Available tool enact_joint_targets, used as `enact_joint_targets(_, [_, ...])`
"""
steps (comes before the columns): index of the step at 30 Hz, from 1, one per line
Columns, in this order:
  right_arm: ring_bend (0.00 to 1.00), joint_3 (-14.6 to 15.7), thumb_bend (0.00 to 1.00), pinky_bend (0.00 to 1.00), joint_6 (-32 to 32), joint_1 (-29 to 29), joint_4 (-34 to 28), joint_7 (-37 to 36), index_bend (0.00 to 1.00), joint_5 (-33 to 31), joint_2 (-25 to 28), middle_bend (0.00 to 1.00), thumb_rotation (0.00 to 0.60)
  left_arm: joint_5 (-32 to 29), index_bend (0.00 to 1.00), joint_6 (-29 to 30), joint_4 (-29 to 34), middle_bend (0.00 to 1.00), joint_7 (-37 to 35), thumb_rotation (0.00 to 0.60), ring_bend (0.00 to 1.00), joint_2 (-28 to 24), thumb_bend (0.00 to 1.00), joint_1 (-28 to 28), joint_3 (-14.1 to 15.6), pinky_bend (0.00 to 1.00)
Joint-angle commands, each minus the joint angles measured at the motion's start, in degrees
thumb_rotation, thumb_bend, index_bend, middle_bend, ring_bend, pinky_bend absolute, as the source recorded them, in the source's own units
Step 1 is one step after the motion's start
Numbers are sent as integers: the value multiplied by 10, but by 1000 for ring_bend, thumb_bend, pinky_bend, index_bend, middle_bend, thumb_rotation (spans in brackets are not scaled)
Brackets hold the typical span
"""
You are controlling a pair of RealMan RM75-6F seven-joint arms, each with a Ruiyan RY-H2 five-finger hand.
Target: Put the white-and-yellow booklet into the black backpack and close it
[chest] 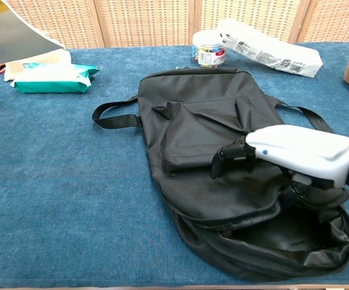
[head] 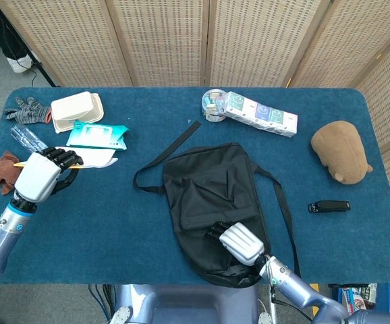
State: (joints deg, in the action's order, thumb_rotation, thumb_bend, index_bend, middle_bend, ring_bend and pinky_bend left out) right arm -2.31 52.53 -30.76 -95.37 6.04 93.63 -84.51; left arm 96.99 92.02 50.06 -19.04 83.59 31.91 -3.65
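The black backpack [head: 212,196] lies flat mid-table, its zipped mouth [chest: 271,235] gaping at the near end. My right hand [head: 237,242] lies on the bag's near part. In the chest view the right hand [chest: 295,156] curls its fingers [chest: 227,162] over the top flap with the thumb under the fabric, holding the flap up. At the table's left, my left hand [head: 40,177] grips the white-and-yellow booklet [head: 87,158], which sticks out toward the right. In the chest view the booklet [chest: 11,30] shows only as a pale sheet at the top left corner.
Beside the booklet lie a teal wipes pack [head: 98,135], a white clamshell box [head: 77,110], a grey glove [head: 28,110], a clear bottle [head: 26,139] and a brown cloth [head: 6,169]. A jar [head: 213,104], tissue pack [head: 259,113], brown plush [head: 341,152] and black device [head: 328,206] lie further right.
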Motion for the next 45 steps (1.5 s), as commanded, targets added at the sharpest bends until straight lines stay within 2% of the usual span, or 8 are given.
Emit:
enact_joint_targets(1, [446,-17,466,668,-22,-18,-2,-11,477,-28,-7,495,600,1,820,6,-9,707,-9,600,589,2,545,-3,1,645])
enact_joint_targets(5, [522,-54,499,787,-61,-49,-6,-28,545,-90,-16,569,600,3,820,16,-23,707,-23,600,589,5,545,-6,3,646])
enact_joint_targets(10, [534,-101,530,820,-91,-85,-17,-21,557,-169,-19,583,600,12,822,37,-41,707,-40,600,589,9,545,-11,7,646])
enact_joint_targets(14, [535,-125,556,822,-103,-106,-30,-3,558,-240,-17,584,600,22,826,61,-59,710,-59,600,589,16,544,-13,12,646])
enact_joint_targets(22, [537,-152,587,825,-96,-156,-30,55,559,-389,-25,589,600,66,831,127,-80,715,-95,600,589,38,545,-13,33,646])
enact_joint_targets(32, [540,-200,626,851,-63,-253,-9,109,559,-581,-46,592,600,122,833,191,-46,716,-80,600,589,62,541,-4,54,646])
enact_joint_targets(37, [540,-212,628,851,-47,-316,36,148,555,-643,-74,592,600,125,835,198,-43,717,-90,600,589,74,539,-5,58,645])
enact_joint_targets(45, [540,-204,629,851,-39,-347,71,168,553,-684,-80,592,600,156,835,229,-42,717,-104,600,590,105,536,9,67,646])
